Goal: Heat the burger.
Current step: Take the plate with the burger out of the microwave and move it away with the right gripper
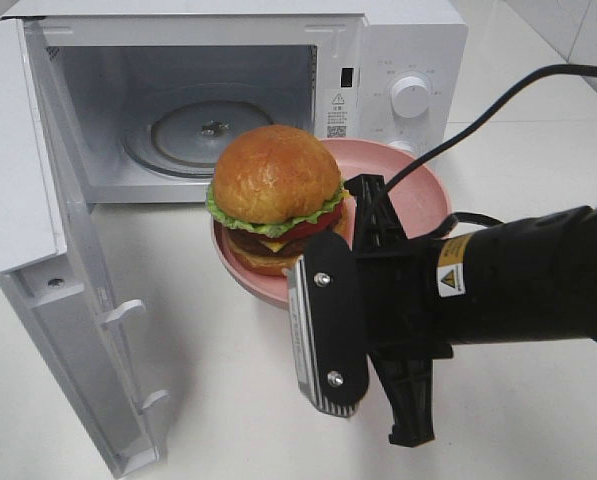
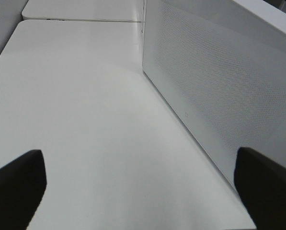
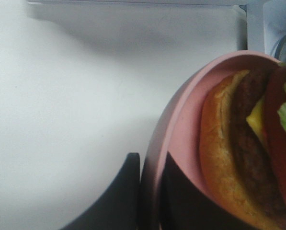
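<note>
- The microwave (image 1: 378, 90) stands on the white bench (image 1: 228, 380) with its door (image 1: 38, 250) swung wide open, and the glass turntable (image 1: 203, 132) inside is bare.
- The burger (image 1: 276, 200) sits on a pink plate (image 1: 423, 190), and the plate is held up off the bench just in front of the oven's mouth, not yet inside.
- The right tool (image 3: 150, 191) is pressed together on the plate's rim: the right wrist view shows one dark finger (image 3: 123, 201) outside the rim and another inside, with the pink edge pinched between them (the burger itself is untouched by the tool).
- The plate looks slightly tilted toward the arm, and the burger rests near the gripped side; I'd guess it could slide if the plate tips much more.
- The left tool (image 2: 143, 191) is spread wide and holds nothing; it hangs over bare bench beside the microwave's perforated side wall (image 2: 219, 81), well apart from the burger.
- As for progress: the door is open and the plate is lifted, so the early part looks done. Left to do, by my reckoning, is setting the plate on the turntable, letting go, shutting the door, and turning the knob (image 1: 410, 95).
</note>
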You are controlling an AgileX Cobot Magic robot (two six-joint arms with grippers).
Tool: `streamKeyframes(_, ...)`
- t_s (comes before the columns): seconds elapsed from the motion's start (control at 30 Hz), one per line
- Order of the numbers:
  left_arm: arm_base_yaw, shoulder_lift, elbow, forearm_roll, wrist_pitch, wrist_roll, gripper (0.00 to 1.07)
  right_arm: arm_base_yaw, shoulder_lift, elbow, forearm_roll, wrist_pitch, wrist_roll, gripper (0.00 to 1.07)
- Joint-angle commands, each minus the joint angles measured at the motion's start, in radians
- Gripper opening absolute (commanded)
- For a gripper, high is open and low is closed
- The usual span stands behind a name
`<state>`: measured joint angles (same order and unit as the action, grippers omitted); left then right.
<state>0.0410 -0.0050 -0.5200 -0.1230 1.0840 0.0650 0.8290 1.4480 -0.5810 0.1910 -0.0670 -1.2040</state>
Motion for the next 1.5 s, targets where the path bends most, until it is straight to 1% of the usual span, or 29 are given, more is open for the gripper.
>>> streamKeyframes(0.03, -0.001, -0.016, 0.000, -0.007, -0.011, -0.007, 1.00, 0.002, -0.062, 0.034, -0.016, -0.066, -0.004, 0.00)
streamKeyframes(0.07, -0.001, -0.016, 0.000, -0.007, -0.011, -0.007, 1.00, 0.002, -0.090, 0.061, -0.016, -0.069, 0.003, 0.00)
streamKeyframes(0.17, -0.001, -0.016, 0.000, -0.007, -0.011, -0.007, 1.00, 0.002, -0.114, 0.083, -0.016, -0.069, 0.011, 0.00)
streamKeyframes(0.2, -0.001, -0.016, 0.000, -0.007, -0.011, -0.007, 1.00, 0.002, -0.142, 0.106, -0.016, -0.069, 0.028, 0.00)
streamKeyframes(0.53, -0.001, -0.016, 0.000, -0.007, -0.011, -0.007, 1.00, 0.002, -0.253, 0.173, -0.020, -0.057, 0.086, 0.00)
streamKeyframes(0.6, -0.001, -0.016, 0.000, -0.007, -0.011, -0.007, 1.00, 0.002, -0.299, 0.201, -0.040, -0.044, 0.114, 0.00)
streamKeyframes(0.8, -0.001, -0.016, 0.000, -0.007, -0.011, -0.007, 1.00, 0.002, -0.335, 0.223, -0.095, -0.028, 0.174, 0.00)
streamKeyframes(0.87, -0.001, -0.016, 0.000, -0.007, -0.011, -0.007, 1.00, 0.002, -0.362, 0.223, -0.167, 0.024, 0.251, 0.00)
streamKeyframes(0.97, -0.001, -0.016, 0.000, -0.007, -0.011, -0.007, 1.00, 0.002, -0.382, 0.223, -0.191, 0.067, 0.298, 0.00)
streamKeyframes(1.17, -0.001, -0.016, 0.000, -0.007, -0.011, -0.007, 1.00, 0.002, -0.407, 0.211, -0.197, 0.143, 0.333, 0.00)
streamKeyframes(1.23, -0.001, -0.016, 0.000, -0.007, -0.011, -0.007, 1.00, 0.002, -0.412, 0.179, -0.258, 0.260, 0.412, 0.00)
streamKeyframes(1.3, -0.001, -0.016, 0.000, -0.007, -0.011, -0.007, 1.00, 0.002, -0.412, 0.172, -0.278, 0.284, 0.437, 0.00)
streamKeyframes(1.33, -0.001, -0.016, 0.000, -0.007, -0.011, -0.007, 1.00, 0.002, -0.412, 0.155, -0.337, 0.333, 0.513, 0.00)
streamKeyframes(1.37, -0.001, -0.016, 0.000, -0.007, -0.011, -0.007, 1.00, 0.002, -0.412, 0.155, -0.337, 0.333, 0.513, 0.00)
streamKeyframes(1.4, -0.001, -0.016, 0.000, -0.007, -0.011, -0.007, 1.00, 0.002, -0.412, 0.142, -0.403, 0.375, 0.604, 0.00)
streamKeyframes(1.43, -0.001, -0.016, 0.000, -0.007, -0.011, -0.007, 1.00, 0.002, -0.412, 0.142, -0.403, 0.375, 0.604, 0.00)
streamKeyframes(1.47, -0.001, -0.016, 0.000, -0.007, -0.011, -0.007, 1.00, 0.002, -0.412, 0.136, -0.438, 0.390, 0.643, 0.00)
streamKeyframes(1.5, -0.001, -0.016, 0.000, -0.007, -0.011, -0.007, 1.00, 0.002, -0.412, 0.127, -0.494, 0.419, 0.731, 0.00)
